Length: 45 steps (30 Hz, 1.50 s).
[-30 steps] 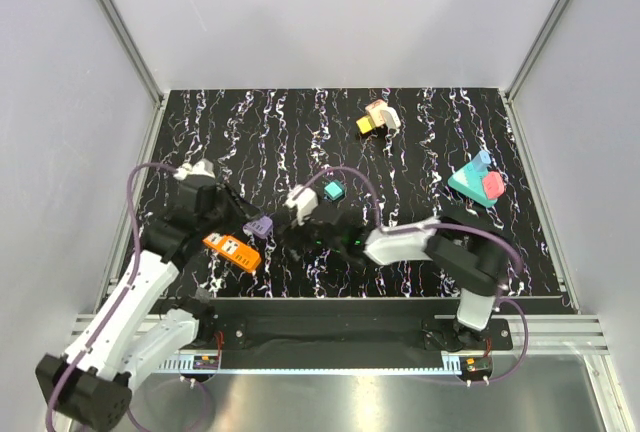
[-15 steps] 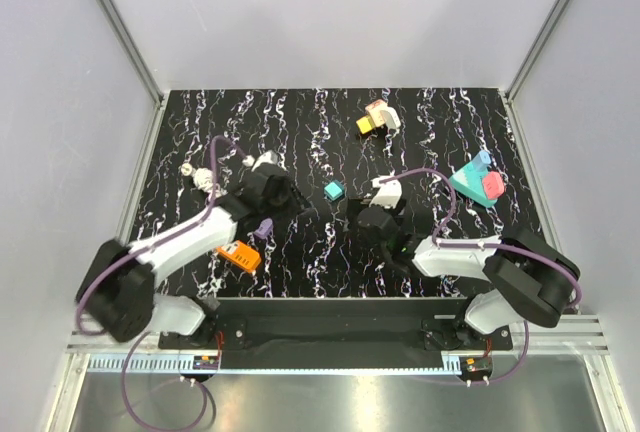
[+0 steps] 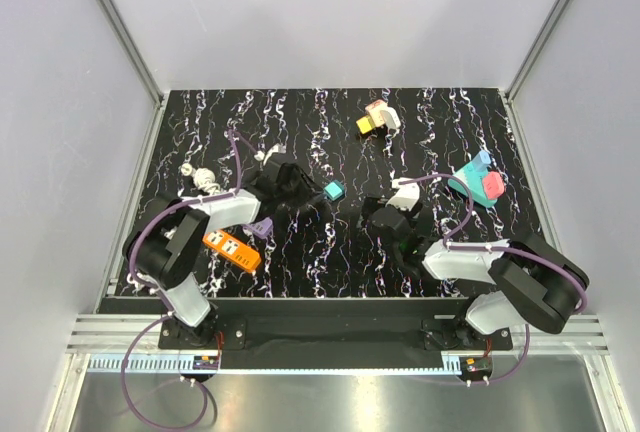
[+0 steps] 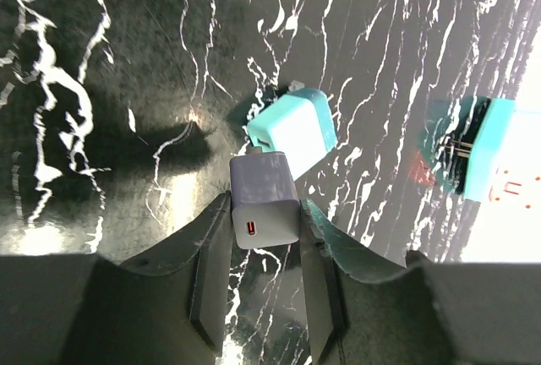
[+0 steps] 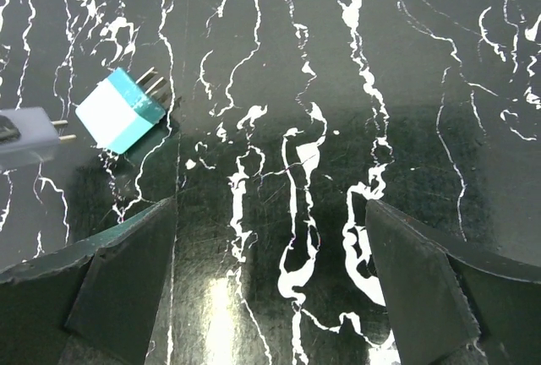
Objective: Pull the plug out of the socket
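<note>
– Jaws first: how do yours stand?
– Your left gripper (image 4: 265, 213) is closed on the lavender plug (image 4: 264, 196). Its fingers (image 4: 211, 264) press the two flat sides, a hold that gives purchase for a straight pull and leaves the port end facing your wrist camera. Your right gripper (image 5: 270, 213) is spread wide over bare table and grasps nothing.

– And the scene, by size?
– The table (image 3: 450, 122), black with white veins, carries everything.
Your left arm (image 3: 215, 210) reaches toward 1 o'clock from its base and your right arm (image 3: 460, 257) toward 10 o'clock, so both wrists meet near the middle.
The orange socket strip (image 3: 232, 250) lies at 7 o'clock of the table's centre, and neither gripper touches it.
You hold the plug well apart from it, at about 1 o'clock of the strip. The right wrist view shows its bare prongs (image 5: 57, 131), so you may judge it already off the socket. Whether it hangs above the table or rests on it, you cannot tell.
The teal cube adapter (image 4: 292, 128), smallest, lies just beyond the plug at 1 o'clock in the left wrist view.

– Why is the right hand idle?
– With the plug free, you may judge that the strip needs no bracing.
</note>
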Available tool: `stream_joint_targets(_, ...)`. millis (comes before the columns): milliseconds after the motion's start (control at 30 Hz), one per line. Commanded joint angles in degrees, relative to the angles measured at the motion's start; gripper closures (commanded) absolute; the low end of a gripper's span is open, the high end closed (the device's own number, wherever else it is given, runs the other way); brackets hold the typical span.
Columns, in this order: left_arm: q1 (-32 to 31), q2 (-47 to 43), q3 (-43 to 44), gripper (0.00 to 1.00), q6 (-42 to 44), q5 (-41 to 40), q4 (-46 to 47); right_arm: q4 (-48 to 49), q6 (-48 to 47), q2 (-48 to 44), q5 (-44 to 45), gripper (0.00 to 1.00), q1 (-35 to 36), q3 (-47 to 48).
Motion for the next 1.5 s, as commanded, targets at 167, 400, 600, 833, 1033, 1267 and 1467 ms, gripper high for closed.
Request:
stream_joint_targets(167,-0.22,2.43,-3.08,1.00,-4.55,2.68,11.29,5.45,0.48,-0.27,-0.94,0.02,-0.99,-0.32)
stream_joint_targets(400,-0.22,1.03,-5.55,0.96,-5.52,1.01,9.10,5.97,0.30,0.35,-1.73,0.02,-1.08,-0.14)
stream_joint_targets(600,-0.22,0.94,-5.37,0.61,-5.43,0.84,6.56,6.24,-0.05,1.93,-2.78,0.02,-1.08,0.56)
stream_joint_targets(833,-0.13,-2.13,-4.67,0.30,-3.50,-1.71,1.12,6.32,-0.57,1.76,-3.31,0.02,-1.17,0.56)
stream_joint_targets(1033,-0.22,-8.10,-4.66,0.26,-1.39,-6.63,-6.10,6.24,-0.05,1.58,-5.33,0.02,-1.17,0.48)
stream_joint_targets(1267,-3.03,-23.11,-7.56,0.27,1.34,-12.35,-16.12,1.95,3.46,2.29,-10.95,0.02,-1.16,3.63)
stream_joint_targets(1467,-7.60,-33.58,-11.87,0.23,1.16,-12.26,-18.32,-25.62,7.94,1.41,-16.67,0.00,-1.17,19.26)
